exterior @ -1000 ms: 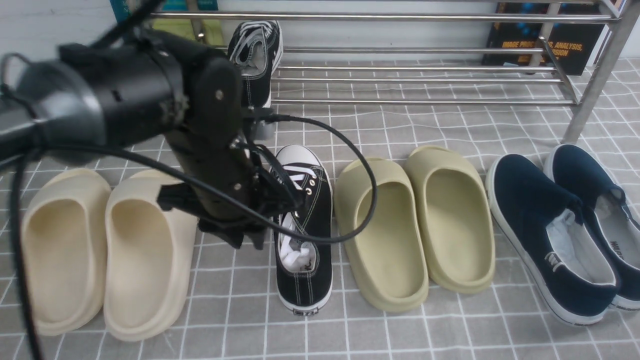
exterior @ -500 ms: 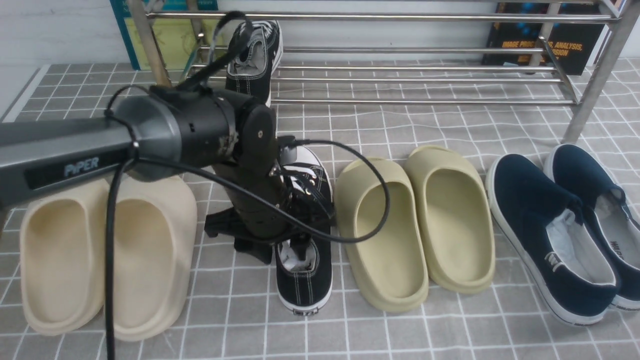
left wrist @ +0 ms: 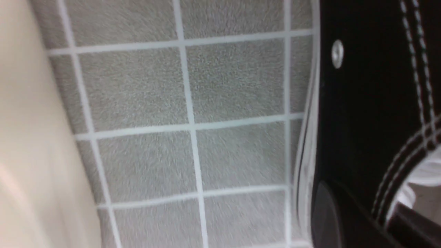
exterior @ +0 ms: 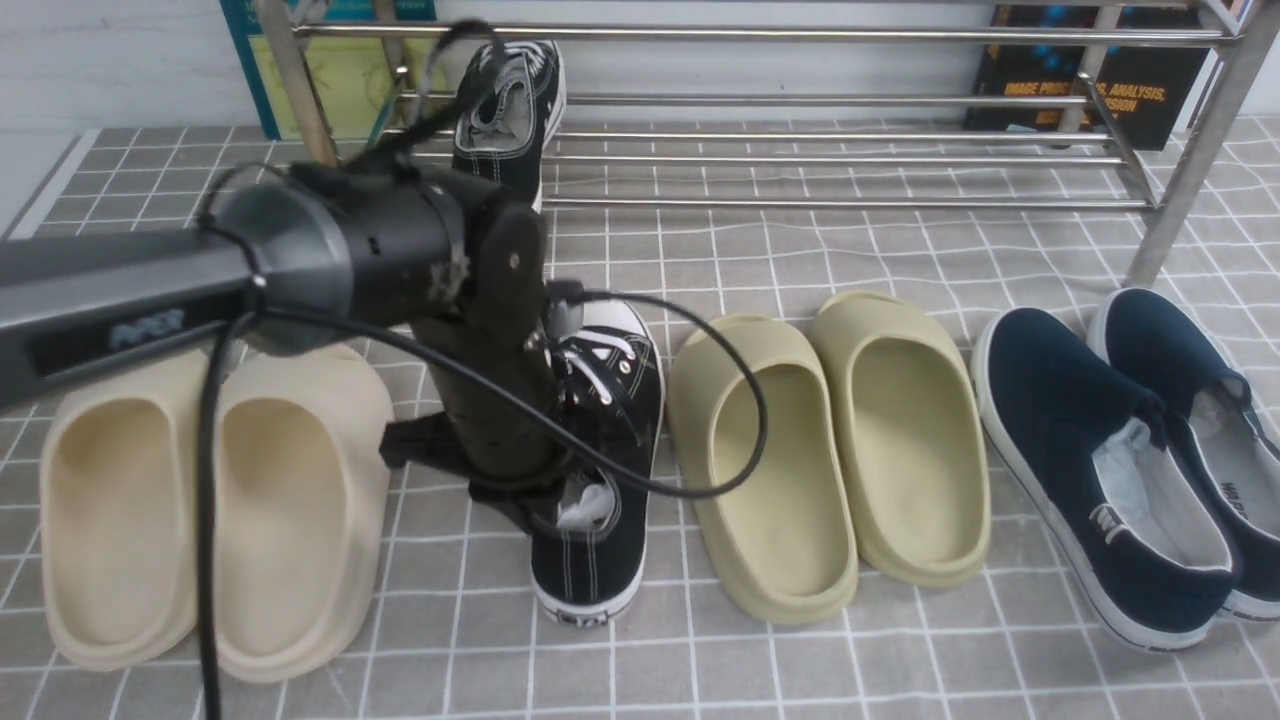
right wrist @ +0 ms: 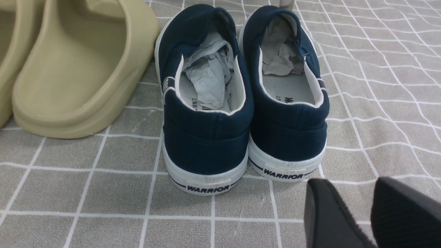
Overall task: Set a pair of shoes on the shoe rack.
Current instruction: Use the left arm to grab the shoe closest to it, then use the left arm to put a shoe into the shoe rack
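Left end effector (exterior: pixel 548 505) pinching sneaker (exterior: pixel 595 565) — toe toward rack (exterior: pixel 850 203).

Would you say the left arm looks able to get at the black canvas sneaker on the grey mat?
Probably yes: the left hand sits at the black canvas sneaker, fingers astride its side wall, nothing between.

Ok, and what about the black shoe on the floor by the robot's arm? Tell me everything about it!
The black sneaker looks like black canvas, with white stitching, white laces, shiny metal eyelets, a white rubber toe cap and a white sole. Something white is stuffed inside. It sits on the grey checked cloth between the beige slides and the olive slides, with its toe towards the shoe rack. The left gripper pinches its side wall by the opening.
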You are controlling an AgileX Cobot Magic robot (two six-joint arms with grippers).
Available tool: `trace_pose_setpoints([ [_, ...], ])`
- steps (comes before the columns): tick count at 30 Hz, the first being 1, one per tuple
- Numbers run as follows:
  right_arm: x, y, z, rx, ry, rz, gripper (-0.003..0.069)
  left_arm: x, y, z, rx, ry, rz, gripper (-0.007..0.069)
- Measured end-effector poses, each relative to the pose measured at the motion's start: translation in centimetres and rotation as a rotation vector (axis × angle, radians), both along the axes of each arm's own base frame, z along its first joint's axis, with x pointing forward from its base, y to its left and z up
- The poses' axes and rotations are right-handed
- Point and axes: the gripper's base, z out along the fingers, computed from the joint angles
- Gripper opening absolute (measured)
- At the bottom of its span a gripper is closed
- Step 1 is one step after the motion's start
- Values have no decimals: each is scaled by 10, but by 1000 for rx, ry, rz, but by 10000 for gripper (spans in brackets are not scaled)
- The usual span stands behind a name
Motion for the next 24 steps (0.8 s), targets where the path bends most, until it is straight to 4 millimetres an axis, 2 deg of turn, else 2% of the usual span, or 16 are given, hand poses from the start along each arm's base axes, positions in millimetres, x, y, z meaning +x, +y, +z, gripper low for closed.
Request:
trace_pose_setpoints([
  [2,0,0,0,0,0,0,239,-3,2,18,-16,-30,-5,-3],
  [3,0,0,0,0,0,0,239,-4,2,21,-17,-32,-8,-3],
  [7,0,0,0,0,0,0,239,-8,5,64,-73,-141,-17,-3],
  [10,0,0,0,0,0,0,239,-7,4,81,-101,-195,-22,-3],
  [14,0,0,0,0,0,0,239,-4,2,88,-117,-222,-22,-3],
  [17,0,0,0,0,0,0,239,8,3,90,-146,-232,7,-3],
  [19,0,0,0,0,0,0,239,25,8,89,-186,-234,60,-3],
  [24,0,0,0,0,0,0,239,55,17,85,-211,-242,122,-3],
])
